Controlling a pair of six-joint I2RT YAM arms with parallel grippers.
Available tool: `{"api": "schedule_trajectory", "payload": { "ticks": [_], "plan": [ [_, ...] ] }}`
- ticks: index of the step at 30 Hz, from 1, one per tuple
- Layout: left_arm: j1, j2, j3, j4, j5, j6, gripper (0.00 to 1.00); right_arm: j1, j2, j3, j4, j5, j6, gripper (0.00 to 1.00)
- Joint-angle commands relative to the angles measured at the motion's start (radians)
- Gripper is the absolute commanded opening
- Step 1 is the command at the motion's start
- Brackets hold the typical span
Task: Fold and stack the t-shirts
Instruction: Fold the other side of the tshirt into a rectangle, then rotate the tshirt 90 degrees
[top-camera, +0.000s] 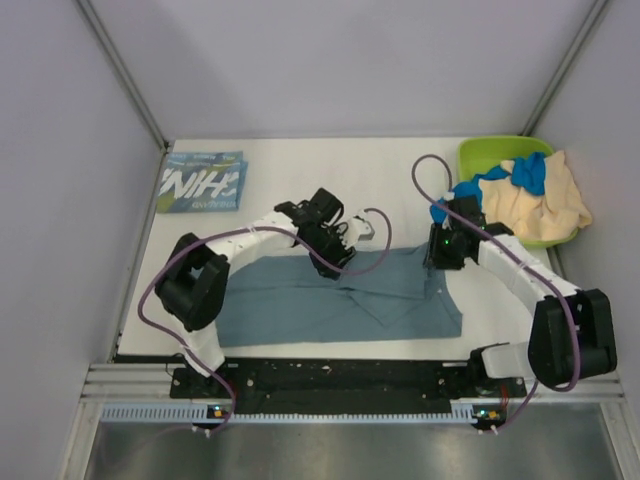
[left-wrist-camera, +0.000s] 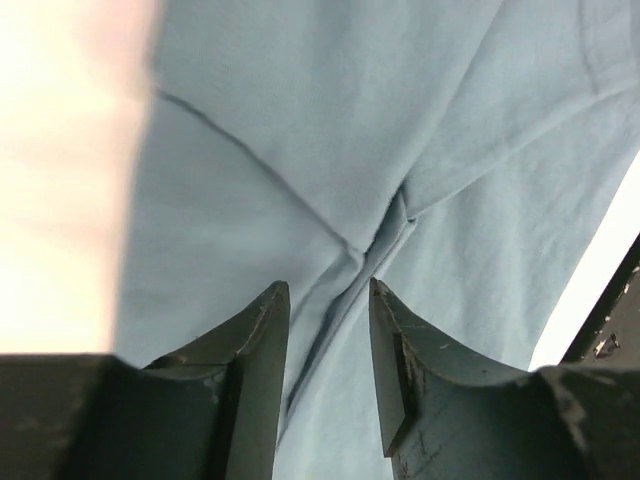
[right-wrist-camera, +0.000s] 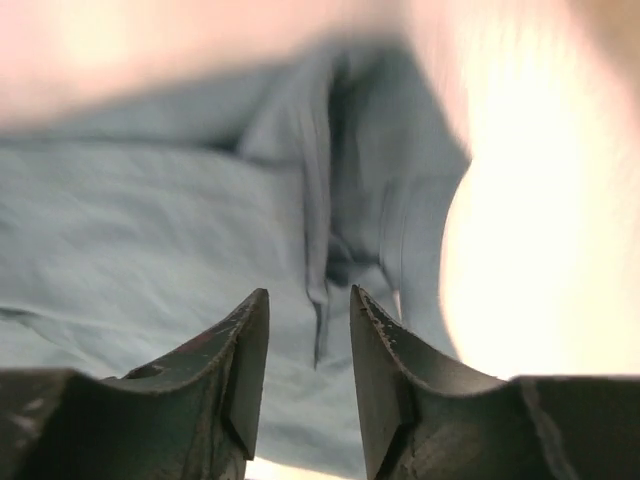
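Note:
The slate-blue t-shirt lies spread on the white table near the front, with a folded flap at its middle. My left gripper hovers over its far edge. In the left wrist view the gripper is open, and a raised crease of the shirt runs between the jaws. My right gripper is over the shirt's far right corner. It is open over a bunched fold of the shirt. The teal t-shirt with white letters lies folded at the far left. The bright blue t-shirt and the cream-beige t-shirt are heaped in the tub.
The lime-green tub stands at the far right corner, with cloth spilling over its rim. Grey walls close the table on the left, back and right. A black rail with the arm bases runs along the near edge.

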Motion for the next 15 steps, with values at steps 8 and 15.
{"api": "schedule_trajectory", "payload": {
  "ticks": [8, 15],
  "plan": [
    [0.356, -0.154, 0.031, -0.067, -0.184, 0.136, 0.48, -0.05, 0.363, 0.415, -0.005, 0.098, -0.14, 0.43],
    [0.511, -0.123, -0.137, 0.015, -0.338, 0.184, 0.46, -0.054, 0.475, 0.459, -0.011, 0.097, -0.149, 0.24]
  ]
}}
